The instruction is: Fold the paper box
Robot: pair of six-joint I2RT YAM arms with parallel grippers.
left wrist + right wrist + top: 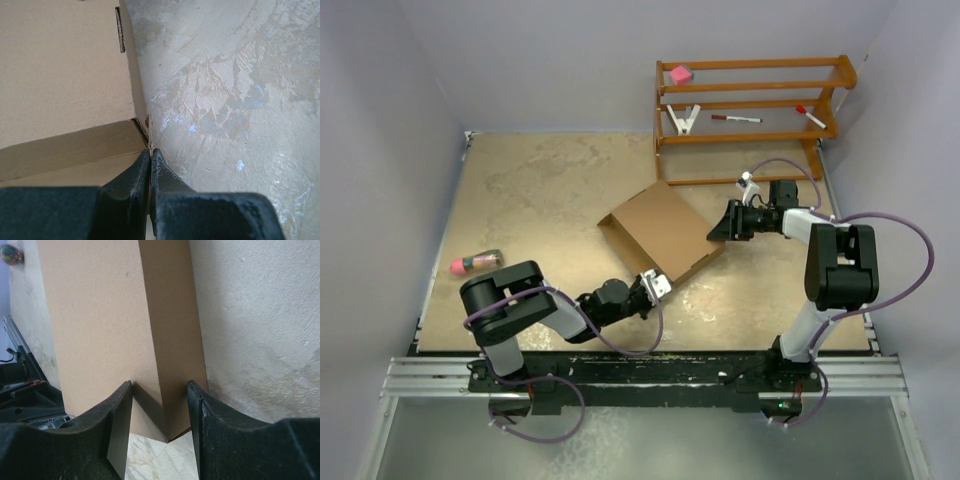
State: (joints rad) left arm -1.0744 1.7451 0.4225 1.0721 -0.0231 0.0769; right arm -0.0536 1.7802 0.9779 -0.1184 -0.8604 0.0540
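Mottled beige table [540, 190] | shallow rectangular brown cardboard paper box [665, 228]

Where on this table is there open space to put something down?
Widest bare stretch: the far-left of the table, between the box and the bottle. A smaller patch sits near-right, between the box and the right arm. Crowded: the box's corners, with the left hand and right hand at them, and by the rack.

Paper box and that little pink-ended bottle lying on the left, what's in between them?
Only bare tabletop lies between the paper box and the bottle. The top view shows this stretch best.
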